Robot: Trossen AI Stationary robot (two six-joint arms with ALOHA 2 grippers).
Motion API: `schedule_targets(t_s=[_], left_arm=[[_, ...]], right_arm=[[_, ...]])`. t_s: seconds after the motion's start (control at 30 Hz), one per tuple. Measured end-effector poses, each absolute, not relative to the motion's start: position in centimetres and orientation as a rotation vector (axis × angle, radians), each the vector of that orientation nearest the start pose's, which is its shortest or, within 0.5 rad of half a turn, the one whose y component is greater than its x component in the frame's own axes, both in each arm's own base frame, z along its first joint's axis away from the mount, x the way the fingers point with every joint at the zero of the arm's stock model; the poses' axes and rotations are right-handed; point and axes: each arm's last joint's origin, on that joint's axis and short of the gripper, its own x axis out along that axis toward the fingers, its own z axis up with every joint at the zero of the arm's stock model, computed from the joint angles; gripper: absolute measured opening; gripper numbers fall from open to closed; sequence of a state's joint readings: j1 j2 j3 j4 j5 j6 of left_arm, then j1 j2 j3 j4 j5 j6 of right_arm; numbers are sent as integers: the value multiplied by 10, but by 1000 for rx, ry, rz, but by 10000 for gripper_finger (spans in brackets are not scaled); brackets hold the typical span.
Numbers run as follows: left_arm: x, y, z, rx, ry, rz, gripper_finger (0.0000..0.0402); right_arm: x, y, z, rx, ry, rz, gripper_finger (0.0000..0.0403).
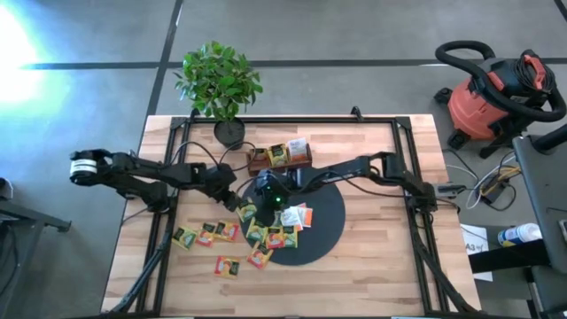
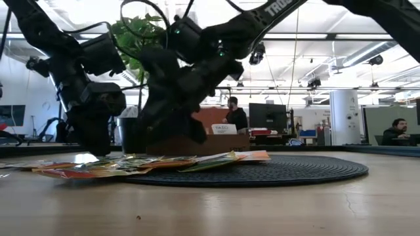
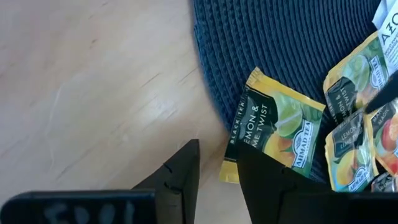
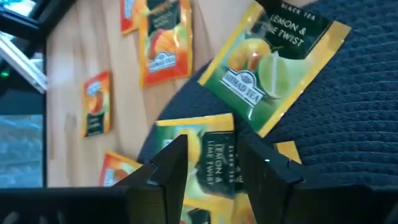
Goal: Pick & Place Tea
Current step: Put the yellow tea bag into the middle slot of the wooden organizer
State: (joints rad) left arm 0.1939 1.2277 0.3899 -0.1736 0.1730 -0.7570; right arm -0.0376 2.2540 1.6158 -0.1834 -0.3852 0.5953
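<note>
Several tea sachets [image 1: 257, 232] lie flat on the left edge of the black disc [image 1: 323, 221] and on the wood beside it. My left gripper [image 3: 217, 177] is open and low at the disc's left rim. A green-yellow lemon sachet [image 3: 273, 127] lies there, half on the disc, one corner between the fingers. My right gripper [image 4: 211, 171] is open and slants down over another yellow lemon sachet [image 4: 208, 152] on the disc. Both grippers [image 1: 252, 206] are close together. More sachets stand in the wooden tray [image 1: 259, 159] behind them. My left gripper has one finger [image 3: 267, 180] over the lemon sachet's near edge [image 3: 231, 168]; whether it touches the sachet I cannot tell. My right gripper's fingers [image 4: 168, 171] stand over the flat yellow sachet, which is wider than their gap; whether they touch it I cannot tell.
A potted plant [image 1: 220, 84] stands at the table's far edge, left of the tray. Orange sachets [image 4: 165, 37] lie loose on the wood left of the disc, and a few [image 1: 227, 266] toward the near edge. A red vacuum [image 1: 496, 97] sits off the table, far right.
</note>
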Motion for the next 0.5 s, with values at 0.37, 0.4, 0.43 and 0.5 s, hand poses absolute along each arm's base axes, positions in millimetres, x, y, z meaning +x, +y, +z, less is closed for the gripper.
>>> schedule_targets(t_s=[0.37, 0.4, 0.43, 0.5], left_arm=[[195, 32, 126, -873, 923, 340, 89], [195, 32, 126, -873, 921, 336, 89], [195, 32, 126, -874, 921, 334, 89], [195, 32, 127, -875, 921, 329, 89]], right_arm=[[493, -9, 110, 716, 937, 17, 124], [493, -9, 109, 715, 940, 13, 124], [493, -9, 108, 714, 941, 10, 124], [493, -10, 107, 714, 942, 7, 124]])
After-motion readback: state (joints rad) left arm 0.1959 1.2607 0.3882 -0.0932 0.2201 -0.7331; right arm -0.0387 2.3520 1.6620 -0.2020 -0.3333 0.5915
